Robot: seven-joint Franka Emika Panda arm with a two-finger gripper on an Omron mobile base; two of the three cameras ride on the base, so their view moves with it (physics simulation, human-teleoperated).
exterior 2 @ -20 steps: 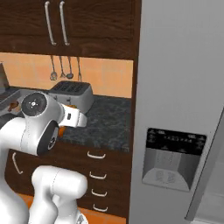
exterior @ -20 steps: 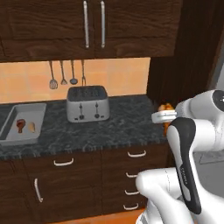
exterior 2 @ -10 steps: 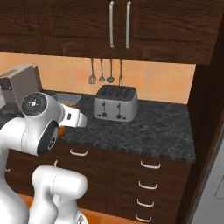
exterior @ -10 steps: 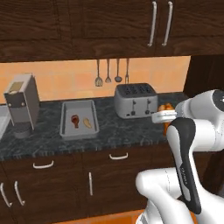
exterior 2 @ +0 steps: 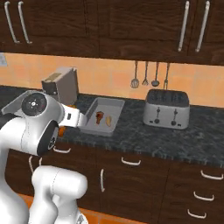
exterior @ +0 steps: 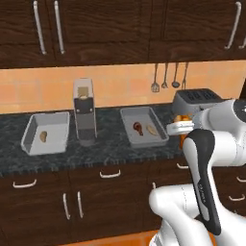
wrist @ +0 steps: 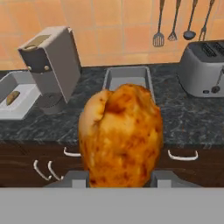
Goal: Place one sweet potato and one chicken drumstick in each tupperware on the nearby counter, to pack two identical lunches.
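Counter (exterior: 110,153), left to right, as I see it.

Left tray (exterior: 46,133): light grey, shallow, on the dark stone at the far left. Contents: one sweet potato (exterior: 43,136), tan, lying on the floor of the tray. The hand view shows the same tray (wrist: 15,98) at the left edge with the tuber (wrist: 12,97) inside.

Grey appliance (exterior: 84,111): tall, boxy, upright, just right of the left tray and between the two trays.

Right tray (exterior: 143,126): same make, right of the appliance. Contents: one drumstick (exterior: 138,127), orange-brown, on the left half; one second sweet potato (exterior: 152,129), paler, just beside it on the right. From the right base view both pieces lie side by side on the floor of this tray (exterior 2: 102,116).

Utensils (exterior: 166,77): hung in a row on the orange tiled wall, above and right of the right tray.

Toaster (exterior: 197,100): silver, four slots, on the counter at the right, partly behind my arm.

My gripper (wrist: 119,179): jaws clenched on a second drumstick (wrist: 121,134), glossy, mottled orange-brown, its bulbous end up. I hold it in the air on the near side of the counter, in line with the right tray.
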